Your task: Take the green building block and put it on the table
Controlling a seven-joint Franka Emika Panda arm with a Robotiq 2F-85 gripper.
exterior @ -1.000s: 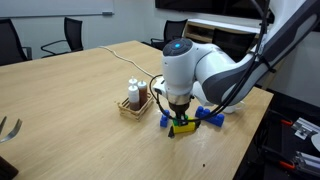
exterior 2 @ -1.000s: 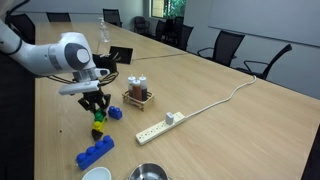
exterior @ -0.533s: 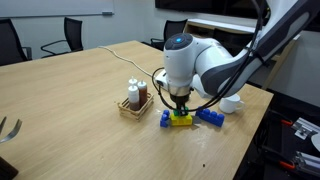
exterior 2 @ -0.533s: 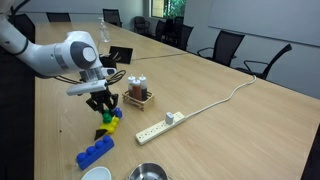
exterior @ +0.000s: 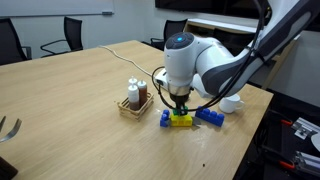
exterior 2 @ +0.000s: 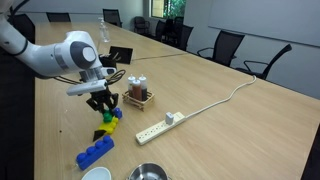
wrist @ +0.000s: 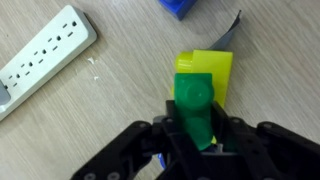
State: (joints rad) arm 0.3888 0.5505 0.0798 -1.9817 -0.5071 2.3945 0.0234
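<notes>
Shakers point(exterior: 134, 90) in caddy point(exterior: 128, 109) near green block point(wrist: 197, 110)

The light-brown wooden table point(exterior: 70, 90) carries a small wooden caddy point(exterior: 134, 104) holding 3 shakers, and near it a white power strip point(exterior 2: 160, 125) whose cable point(exterior 2: 225, 100) runs away across the top. Just beside the caddy a yellow brick point(exterior: 180, 122) lies flat, with 1 small blue brick point(exterior: 166, 118) touching it and 1 longer blue brick point(exterior 2: 96, 152) a little apart. Near the table's edge, past the longer brick, stand a white mug point(exterior 2: 96, 174) and a metal bowl point(exterior 2: 148, 172).
</notes>
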